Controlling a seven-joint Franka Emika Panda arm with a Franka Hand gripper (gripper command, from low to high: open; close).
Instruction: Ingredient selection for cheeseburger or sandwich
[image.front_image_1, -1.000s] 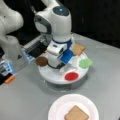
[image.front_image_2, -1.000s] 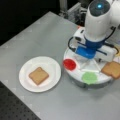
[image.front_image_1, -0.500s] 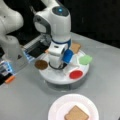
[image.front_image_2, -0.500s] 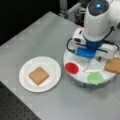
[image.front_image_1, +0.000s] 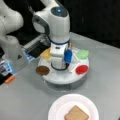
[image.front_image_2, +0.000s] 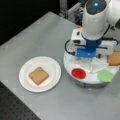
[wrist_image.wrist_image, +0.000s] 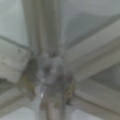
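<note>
In a front view, a toast square (image.front_image_2: 38, 75) lies flat on the white plate (image.front_image_2: 54, 65) near the table's (image.front_image_2: 37, 35) front left, one corner toward the front edge. To its right the arm stands over the middle of the sectioned tray (image.front_image_2: 75, 61), with the gripper (image.front_image_2: 87, 57) low at the hub; whether it is open or holding anything cannot be told. The red disc (image.front_image_2: 78, 73), green leaf (image.front_image_2: 105, 75) and a second toast (image.front_image_2: 114, 58), cut off at the edge, lie around it. In a front view the patty (image.front_image_1: 42, 70) and cheese (image.front_image_1: 46, 53) show, the cheese partly hidden. The wrist view shows only the tray's dividers (wrist_image.wrist_image: 50, 67).
</note>
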